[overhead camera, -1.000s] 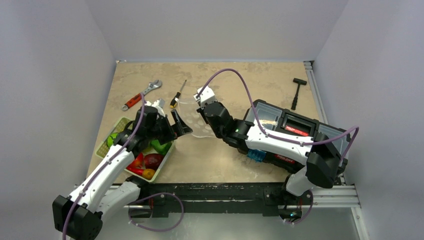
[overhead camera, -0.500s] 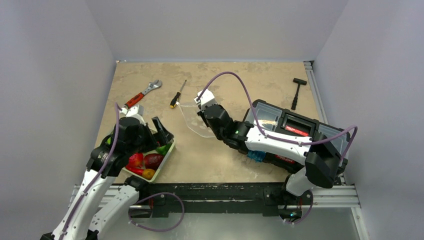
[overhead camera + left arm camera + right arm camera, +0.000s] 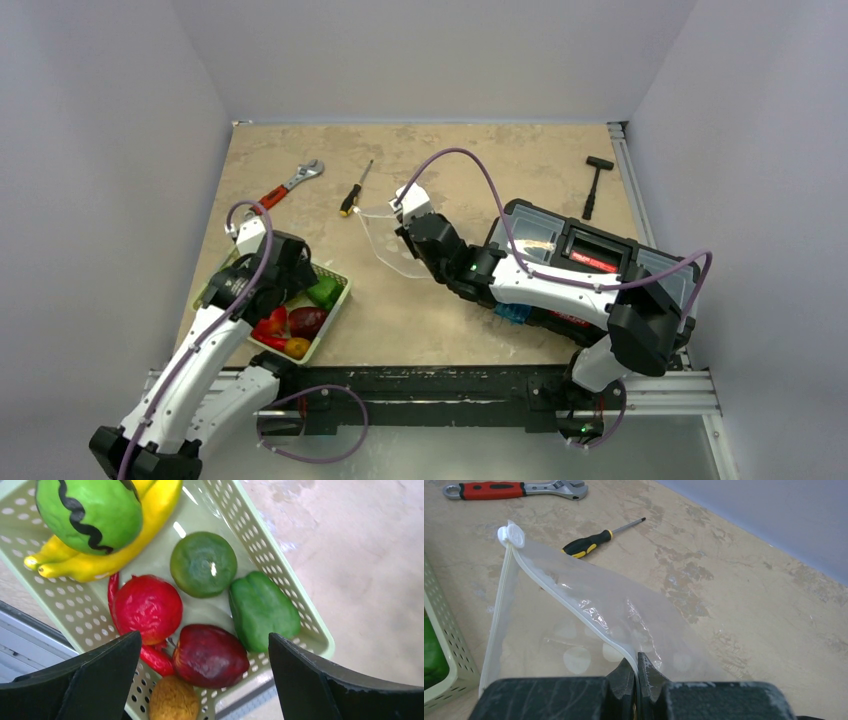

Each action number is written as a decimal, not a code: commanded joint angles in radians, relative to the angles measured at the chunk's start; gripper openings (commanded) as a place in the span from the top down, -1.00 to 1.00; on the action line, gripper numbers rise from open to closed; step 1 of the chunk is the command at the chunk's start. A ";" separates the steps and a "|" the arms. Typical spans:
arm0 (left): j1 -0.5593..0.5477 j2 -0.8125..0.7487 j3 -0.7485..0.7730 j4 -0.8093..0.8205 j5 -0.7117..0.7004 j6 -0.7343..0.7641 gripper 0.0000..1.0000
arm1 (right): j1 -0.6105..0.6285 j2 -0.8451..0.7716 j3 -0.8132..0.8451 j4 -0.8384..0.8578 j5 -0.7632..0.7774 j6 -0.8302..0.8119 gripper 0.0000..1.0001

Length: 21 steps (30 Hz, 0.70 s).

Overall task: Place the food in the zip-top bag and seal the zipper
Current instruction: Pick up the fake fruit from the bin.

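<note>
Top external: left gripper (image 3: 301,279) splayed over basket (image 3: 336,314); right gripper (image 3: 403,228) pinching zip-top bag (image 3: 385,246).

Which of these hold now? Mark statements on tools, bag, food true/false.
1. The right tool is shut on the mouth edge of the clear dotted zip-top plastic bag. True.
2. The left tool grips a toy fruit. False: it is open and empty over the pale green mesh basket.
3. The small toy fruits and vegetables are inside the bag. False: they lie in the basket.
4. The bag's mouth gapes open. True.
</note>
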 commanded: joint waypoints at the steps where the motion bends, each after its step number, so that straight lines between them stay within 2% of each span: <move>1: 0.032 0.088 -0.021 0.129 -0.123 0.004 -0.93 | 0.000 -0.054 -0.014 0.051 -0.002 0.012 1.00; 6: 0.101 0.186 -0.025 0.228 -0.085 0.019 -0.93 | 0.000 -0.063 -0.020 0.057 -0.009 0.011 1.00; 12: 0.233 0.297 -0.073 0.354 0.032 0.019 -0.88 | 0.000 -0.066 -0.023 0.060 -0.004 0.006 1.00; 21: 0.269 0.479 -0.113 0.436 0.096 -0.083 -0.87 | 0.000 -0.058 -0.020 0.051 -0.001 0.006 1.00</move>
